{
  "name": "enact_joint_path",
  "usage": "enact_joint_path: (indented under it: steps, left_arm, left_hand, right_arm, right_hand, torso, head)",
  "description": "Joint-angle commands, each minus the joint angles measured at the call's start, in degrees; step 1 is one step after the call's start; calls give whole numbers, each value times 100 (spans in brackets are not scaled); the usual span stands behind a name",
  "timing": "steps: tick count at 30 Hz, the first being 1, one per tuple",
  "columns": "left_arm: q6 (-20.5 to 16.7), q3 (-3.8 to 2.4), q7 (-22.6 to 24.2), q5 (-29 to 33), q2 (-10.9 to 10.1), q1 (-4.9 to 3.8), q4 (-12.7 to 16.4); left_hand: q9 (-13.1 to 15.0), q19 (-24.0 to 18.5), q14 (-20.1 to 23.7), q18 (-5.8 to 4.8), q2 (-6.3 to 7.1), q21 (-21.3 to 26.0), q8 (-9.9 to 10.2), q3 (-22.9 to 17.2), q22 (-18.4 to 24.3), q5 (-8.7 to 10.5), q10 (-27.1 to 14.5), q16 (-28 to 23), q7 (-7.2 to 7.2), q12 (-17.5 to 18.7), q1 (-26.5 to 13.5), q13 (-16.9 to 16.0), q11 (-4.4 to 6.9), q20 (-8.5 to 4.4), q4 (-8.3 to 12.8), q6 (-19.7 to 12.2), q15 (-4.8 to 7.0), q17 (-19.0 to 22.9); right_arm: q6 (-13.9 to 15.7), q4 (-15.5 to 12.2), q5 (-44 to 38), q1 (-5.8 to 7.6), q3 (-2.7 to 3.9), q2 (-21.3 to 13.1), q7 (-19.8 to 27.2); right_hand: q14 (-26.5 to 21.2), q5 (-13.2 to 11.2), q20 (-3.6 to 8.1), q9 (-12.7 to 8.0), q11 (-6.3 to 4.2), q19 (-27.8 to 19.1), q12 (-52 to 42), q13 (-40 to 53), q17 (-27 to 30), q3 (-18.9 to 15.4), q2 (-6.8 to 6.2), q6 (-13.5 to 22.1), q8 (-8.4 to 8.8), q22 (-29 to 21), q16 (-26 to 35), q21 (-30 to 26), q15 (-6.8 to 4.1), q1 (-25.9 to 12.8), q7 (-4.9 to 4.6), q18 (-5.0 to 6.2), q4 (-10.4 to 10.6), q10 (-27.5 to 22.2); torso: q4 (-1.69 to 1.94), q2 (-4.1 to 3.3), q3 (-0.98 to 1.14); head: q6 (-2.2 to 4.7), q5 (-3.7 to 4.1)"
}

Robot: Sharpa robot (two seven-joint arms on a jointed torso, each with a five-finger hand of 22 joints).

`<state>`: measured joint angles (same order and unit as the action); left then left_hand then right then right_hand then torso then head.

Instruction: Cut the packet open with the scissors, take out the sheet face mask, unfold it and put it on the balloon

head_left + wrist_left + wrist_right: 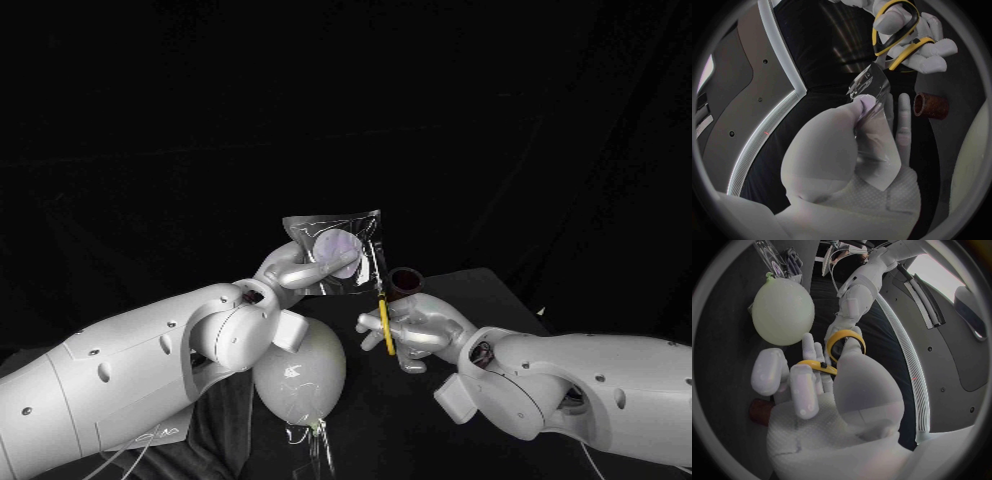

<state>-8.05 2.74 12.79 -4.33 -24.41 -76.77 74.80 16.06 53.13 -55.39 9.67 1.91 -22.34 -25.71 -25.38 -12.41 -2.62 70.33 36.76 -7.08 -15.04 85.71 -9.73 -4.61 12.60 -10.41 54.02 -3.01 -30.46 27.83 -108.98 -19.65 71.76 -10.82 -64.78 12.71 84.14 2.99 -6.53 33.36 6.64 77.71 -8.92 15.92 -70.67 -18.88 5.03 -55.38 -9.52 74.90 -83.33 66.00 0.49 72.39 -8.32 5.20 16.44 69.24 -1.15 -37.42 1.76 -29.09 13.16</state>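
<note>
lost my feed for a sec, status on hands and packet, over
Left hand holds packet up. Right hand grips scissors, blades by packet's edge. Balloon below, bare. Brown cylinder beside right hand, not blocking.

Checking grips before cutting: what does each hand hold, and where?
The left hand pinches the packet low down; the right hand holds the scissors by the yellow handles.

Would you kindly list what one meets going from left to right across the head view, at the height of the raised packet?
left hand → packet → scissors → brown cylinder
</note>
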Motion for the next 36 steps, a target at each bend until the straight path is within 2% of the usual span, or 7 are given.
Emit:
enact_joint_path:
  steps: [1,6,13,15,20,26,36]
  left_arm:
    - [25,3,68,-26,9,10,20]
    - [13,3,82,-21,6,11,22]
    - [-41,3,147,-105,0,11,26]
    - [-77,3,206,-234,-1,11,30]
    - [-205,3,365,-531,-1,15,47]
    - [-379,3,513,-719,12,24,53]
    - [-489,3,581,-1140,32,57,23]
  left_hand:
    - [420,-51,32,40,-45,-39,-23,-26,-6,-19,-20,33,9,-20,-7,-5,38,8,-3,40,27,-7]
    - [420,-51,32,40,-45,-39,-23,-26,-6,-19,-20,33,9,-20,-7,-5,38,8,-3,40,27,-7]
    - [421,-59,38,39,-41,-47,-24,-29,-11,-19,-27,35,10,-21,-4,-7,38,8,5,37,27,-7]
    - [421,-59,38,39,-41,-47,-24,-29,-11,-19,-27,35,10,-21,-4,-7,38,8,5,37,27,-7]
    - [422,-67,45,37,-39,-53,-24,-33,-16,-19,-34,36,10,-21,-1,-8,36,9,12,35,26,-6]
    - [423,-79,55,36,-35,-63,-24,-39,-24,-19,-44,37,9,-21,5,-9,35,9,24,31,24,-5]
    - [424,-93,65,34,-35,-75,-25,-48,-34,-19,-54,39,4,-23,11,-12,34,9,38,27,22,-3]
  right_arm:
    - [29,-4,16,14,17,2,169]
    - [75,-14,39,14,17,5,194]
    - [114,-58,83,13,17,19,212]
    - [121,-79,108,13,17,23,218]
    - [137,-124,191,13,17,30,226]
    - [150,-189,257,14,22,35,219]
    - [210,-251,313,34,61,30,238]
  right_hand:
    - [130,-24,30,-7,-248,36,1,1,-9,-48,101,-53,-19,687,-18,45,-46,15,2,-13,0,302]
    - [129,-25,36,-33,-227,29,83,-28,7,-171,100,-6,33,685,-9,30,-39,-2,-19,-13,4,246]
    - [-34,-21,-128,-196,65,-265,552,-286,401,-484,-128,595,431,526,145,-460,203,-71,-327,60,19,-480]
    - [-92,-24,-177,-215,111,-351,534,-347,497,-428,-191,673,481,484,181,-584,254,-102,-374,81,24,-592]
    - [-246,-27,-296,-264,212,-587,505,-537,737,-9,-505,887,571,366,252,-916,358,-303,-482,155,40,-890]
    - [-298,-22,-353,-279,245,-654,452,-685,790,436,-746,944,556,332,233,-988,386,-517,-505,183,43,-955]
    - [-295,-23,-359,-280,245,-645,432,-720,771,524,-743,942,549,338,215,-965,389,-560,-505,181,44,-955]
  torso:
    - [0,-1,-2]
    - [0,-2,0]
    - [0,-2,1]
    - [-1,0,2]
    - [-3,-1,2]
    - [-5,-1,1]
    - [-3,0,2]
  head:
    - [4,6]
    - [12,8]
    - [26,13]
    - [26,14]
    - [26,18]
    - [29,24]
    - [45,67]
